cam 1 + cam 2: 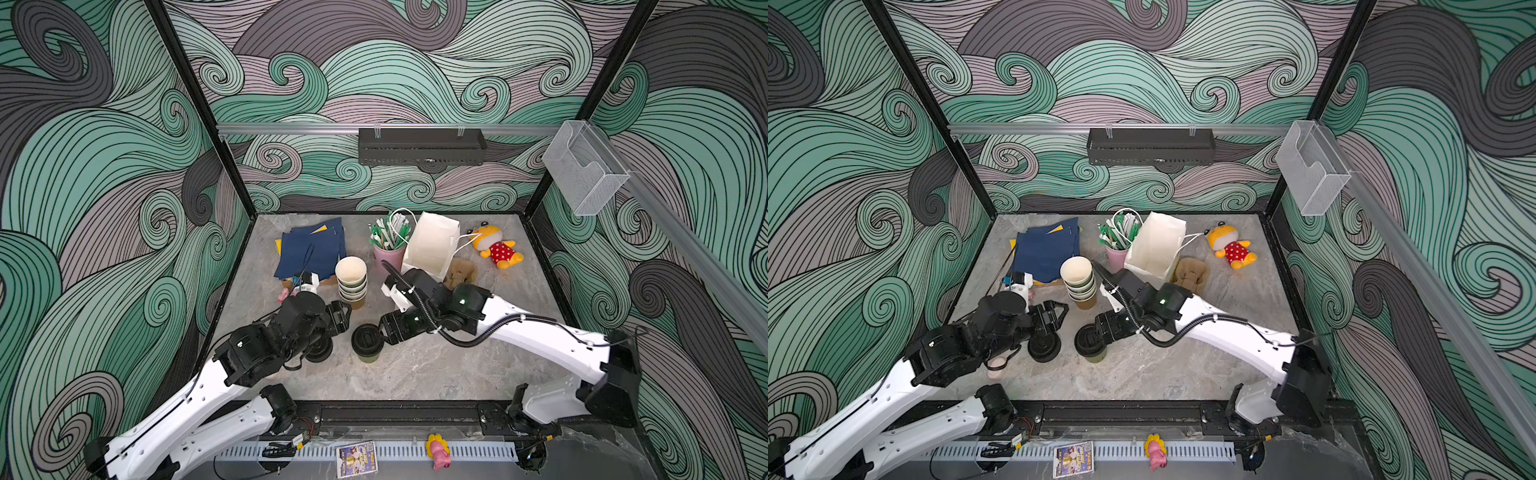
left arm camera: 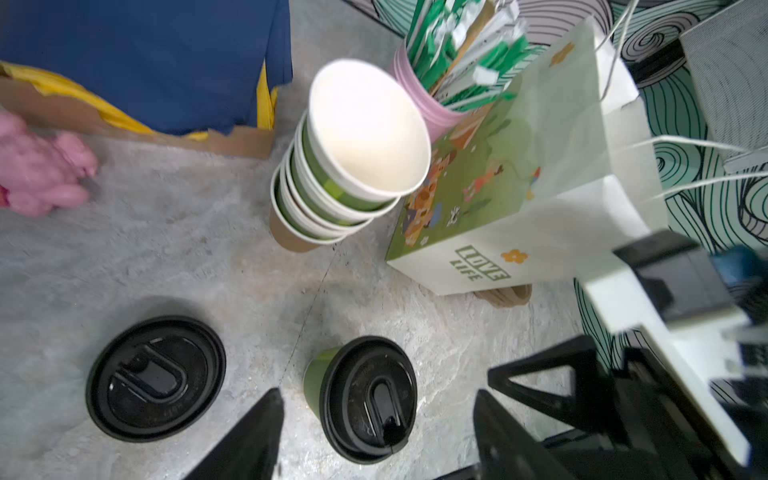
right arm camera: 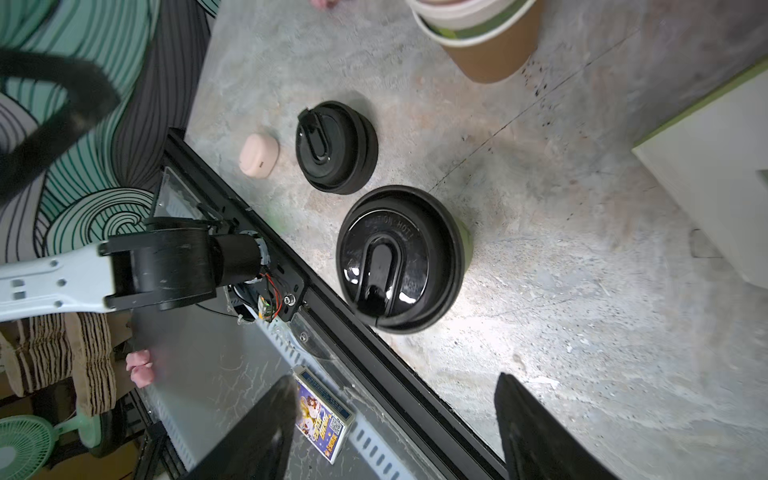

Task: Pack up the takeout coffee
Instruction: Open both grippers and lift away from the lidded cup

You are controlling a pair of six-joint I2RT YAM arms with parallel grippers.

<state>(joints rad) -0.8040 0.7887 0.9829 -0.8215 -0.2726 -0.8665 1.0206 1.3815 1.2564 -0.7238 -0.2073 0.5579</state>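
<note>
In both top views the lidded cup (image 1: 365,343) stands upright mid-table, with spare lids (image 1: 320,351) at its 9 o'clock and the white bag (image 1: 432,245) toward 1 o'clock. Left wrist: the left gripper (image 2: 377,395) gapes empty, the cup just ahead. Right wrist: the right gripper (image 3: 397,378) is equally spread and empty. Lidding looks done; next, grip the cup's wall and lift it into the bag.

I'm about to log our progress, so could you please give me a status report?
Left claw and right claw open, empty. Lidded cup upright on table, not bagged. Spare lids beside it; paper bag open behind.
</note>
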